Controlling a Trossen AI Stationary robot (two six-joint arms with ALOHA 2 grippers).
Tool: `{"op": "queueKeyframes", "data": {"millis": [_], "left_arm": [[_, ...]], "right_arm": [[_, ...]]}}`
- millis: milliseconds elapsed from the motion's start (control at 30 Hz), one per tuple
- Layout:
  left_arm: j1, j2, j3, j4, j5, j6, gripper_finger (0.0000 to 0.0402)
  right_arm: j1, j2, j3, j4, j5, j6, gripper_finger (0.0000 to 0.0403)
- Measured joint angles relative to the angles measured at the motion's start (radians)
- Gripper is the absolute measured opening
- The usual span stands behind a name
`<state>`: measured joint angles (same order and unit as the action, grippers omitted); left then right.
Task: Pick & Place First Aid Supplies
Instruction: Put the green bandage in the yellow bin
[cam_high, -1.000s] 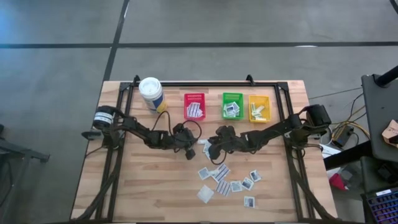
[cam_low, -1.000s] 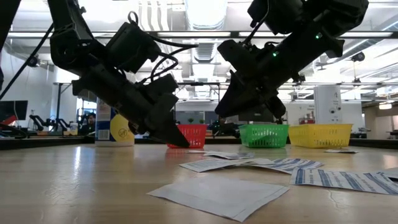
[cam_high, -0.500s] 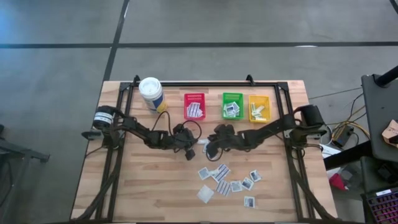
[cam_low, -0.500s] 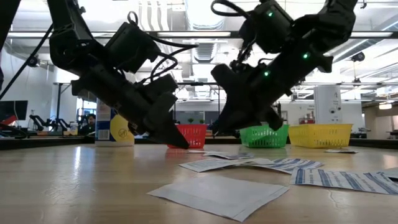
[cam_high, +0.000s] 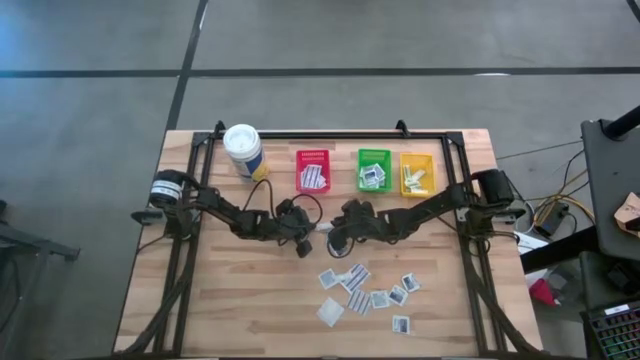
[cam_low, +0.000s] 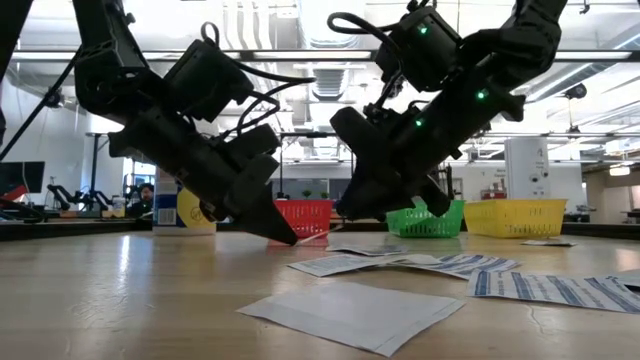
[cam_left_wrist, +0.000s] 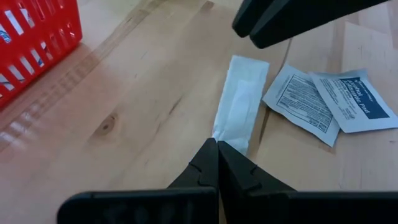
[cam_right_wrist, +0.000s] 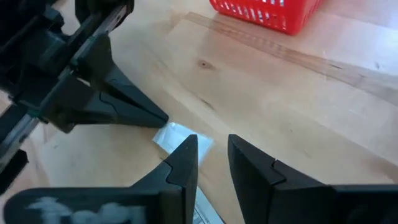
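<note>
A wooden table (cam_high: 230, 290) stands on a grey concrete floor (cam_high: 90, 120) crossed by dark seams; at 3 o'clock sits a dark cart (cam_high: 610, 160). Ceiling strip lights (cam_low: 330, 20) glow overhead

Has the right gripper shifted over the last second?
Yes. In the high view the right gripper has slid leftward, away from the green bin and toward the red bin's side, nearing the left gripper.
</note>
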<state>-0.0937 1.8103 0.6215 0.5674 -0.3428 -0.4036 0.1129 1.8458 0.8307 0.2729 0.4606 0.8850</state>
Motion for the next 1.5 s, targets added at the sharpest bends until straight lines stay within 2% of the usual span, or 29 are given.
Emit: {"op": "queueKeyframes", "data": {"millis": [267,567,767,1000,1500], "left_arm": [[0.000,0.000,-0.003,0.003,0.000,0.001,0.0000],[-0.001,0.000,-0.003,0.002,0.000,0.002,0.0000],[-0.001,0.000,-0.005,0.002,-0.001,0.006,0.0000],[-0.001,0.000,-0.005,0.001,-0.001,0.008,0.0000],[-0.001,0.000,-0.005,0.001,0.001,0.012,0.0000]], "right_arm": [[-0.032,0.000,0.000,0.001,-0.095,0.086,0.0126],[-0.033,0.058,0.000,0.027,-0.101,0.193,0.0136],[-0.035,0.092,-0.001,0.150,-0.156,0.165,0.0125],[-0.039,0.094,0.000,0.150,-0.174,0.157,0.0106],[-0.039,0.093,0.000,0.153,-0.201,0.102,0.0017]]}}
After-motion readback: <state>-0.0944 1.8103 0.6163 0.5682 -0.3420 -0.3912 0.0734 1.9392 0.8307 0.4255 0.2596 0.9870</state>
